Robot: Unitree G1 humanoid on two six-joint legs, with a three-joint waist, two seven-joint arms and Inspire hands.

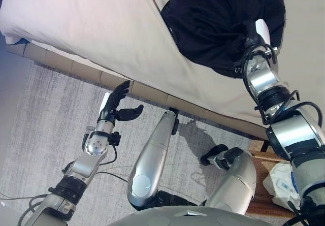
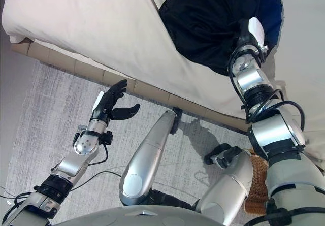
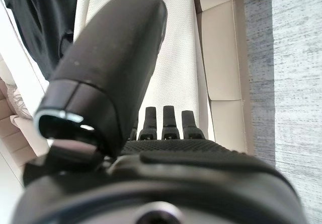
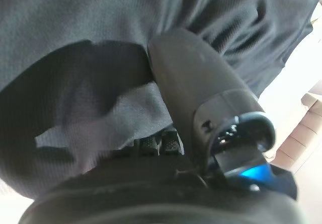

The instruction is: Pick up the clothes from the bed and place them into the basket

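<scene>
A black garment (image 1: 218, 18) lies bunched on the cream bed (image 1: 101, 28), near its side edge. My right hand (image 1: 254, 33) is at the garment's near edge, and in the right wrist view its thumb (image 4: 191, 83) lies against the dark cloth (image 4: 75, 43). My left hand (image 1: 116, 106) is open and empty, held above the grey carpet just in front of the bed's edge. In the left wrist view its fingers (image 3: 168, 121) are straight and point at the bed's side.
A wicker basket (image 1: 264, 185) stands on the floor at the lower right, with a white item (image 1: 284, 183) in it. The bed's tan padded base (image 1: 76, 68) runs diagonally across the view. Grey carpet (image 1: 51, 129) lies in front of it.
</scene>
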